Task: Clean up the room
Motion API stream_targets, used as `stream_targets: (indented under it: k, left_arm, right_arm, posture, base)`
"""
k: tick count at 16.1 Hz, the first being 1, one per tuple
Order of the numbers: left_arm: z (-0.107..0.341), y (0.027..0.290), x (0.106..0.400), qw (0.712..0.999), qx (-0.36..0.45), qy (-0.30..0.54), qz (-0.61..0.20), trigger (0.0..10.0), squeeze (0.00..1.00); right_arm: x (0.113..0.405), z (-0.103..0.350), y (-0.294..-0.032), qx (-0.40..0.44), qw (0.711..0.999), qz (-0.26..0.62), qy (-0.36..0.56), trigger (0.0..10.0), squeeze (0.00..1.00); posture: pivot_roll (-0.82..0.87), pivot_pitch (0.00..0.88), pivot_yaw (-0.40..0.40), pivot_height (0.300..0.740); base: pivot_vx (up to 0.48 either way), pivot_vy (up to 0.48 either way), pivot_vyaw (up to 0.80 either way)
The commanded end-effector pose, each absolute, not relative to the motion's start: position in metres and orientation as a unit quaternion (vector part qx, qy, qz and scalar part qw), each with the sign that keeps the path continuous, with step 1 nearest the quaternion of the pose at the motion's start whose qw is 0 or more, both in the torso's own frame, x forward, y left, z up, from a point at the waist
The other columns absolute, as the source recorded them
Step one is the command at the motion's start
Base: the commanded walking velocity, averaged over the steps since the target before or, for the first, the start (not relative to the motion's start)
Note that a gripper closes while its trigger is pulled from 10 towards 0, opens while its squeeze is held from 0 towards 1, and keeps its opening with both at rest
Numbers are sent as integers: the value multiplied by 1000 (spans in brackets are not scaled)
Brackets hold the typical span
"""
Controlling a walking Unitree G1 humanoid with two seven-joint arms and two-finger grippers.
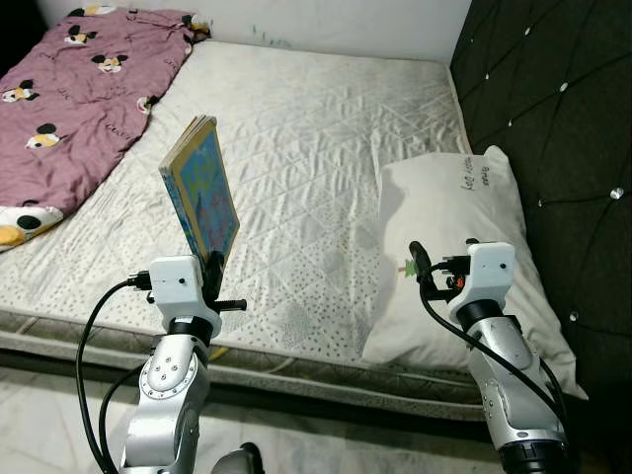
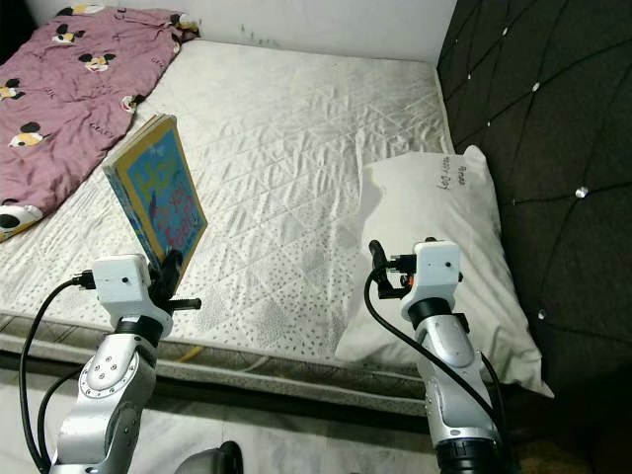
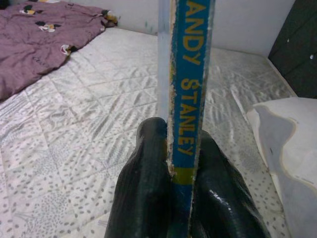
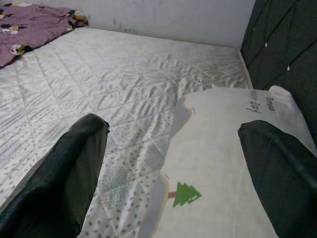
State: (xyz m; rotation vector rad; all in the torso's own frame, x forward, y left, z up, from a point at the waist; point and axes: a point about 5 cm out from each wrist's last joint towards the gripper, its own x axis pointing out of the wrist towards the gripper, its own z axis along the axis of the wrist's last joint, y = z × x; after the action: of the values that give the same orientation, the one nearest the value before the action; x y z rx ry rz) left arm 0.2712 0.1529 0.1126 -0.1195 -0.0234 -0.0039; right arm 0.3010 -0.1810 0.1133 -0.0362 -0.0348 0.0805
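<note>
Book (image 1: 202, 188) spine reads "ANDY STANLEY" between clamped left gripper (image 3: 173, 198) jaws.

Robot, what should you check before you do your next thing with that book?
1. Book held tight: ok. The left gripper is shut on the book, fingers on both sides of its spine.
2. Book above the bed: ok. It stands upright, lifted over the mattress.
3. Right gripper free: ok. It is open, holding nothing, hovering over the pillow.
4. Room on the bed: ok. The blanket lies at the far left, the pillow at the right, bare mattress between.
5. Where the book belongs: cannot tell. I see no shelf or box.
</note>
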Motion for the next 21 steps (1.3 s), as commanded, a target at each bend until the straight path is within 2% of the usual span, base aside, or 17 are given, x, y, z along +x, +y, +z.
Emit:
stream_targets:
  k: [1,6,9,12,21]
  left_arm:
    - [123,154,272,997,-61,-37,-5,10000,0]
    - [123,154,272,997,-62,-37,-7,10000,0]
    - [119,155,273,998,-47,-29,18,10000,0]
    - [116,156,273,998,-64,-18,14,10000,0]
    - [118,153,274,997,-71,-22,6,10000,0]
  right_arm:
    - [301,112,-184,-21,999,38,-14,10000,0]
    - [300,111,-187,-23,999,38,-11,10000,0]
    - [301,111,-186,-23,999,38,-11,10000,0]
    - [301,110,-186,-22,999,38,-10,10000,0]
    - [304,110,-185,-23,999,41,-10,10000,0]
  posture:
    - [-11,148,-30,740]
    - [-10,147,-30,740]
    - [-10,144,-29,740]
    - [-8,144,-29,740]
    - [-7,137,-34,740]
  base:
    - [240,0,0]
    - [169,0,0]
    - [0,0,0]
    - [0,0,0]
    - [0,465,0]
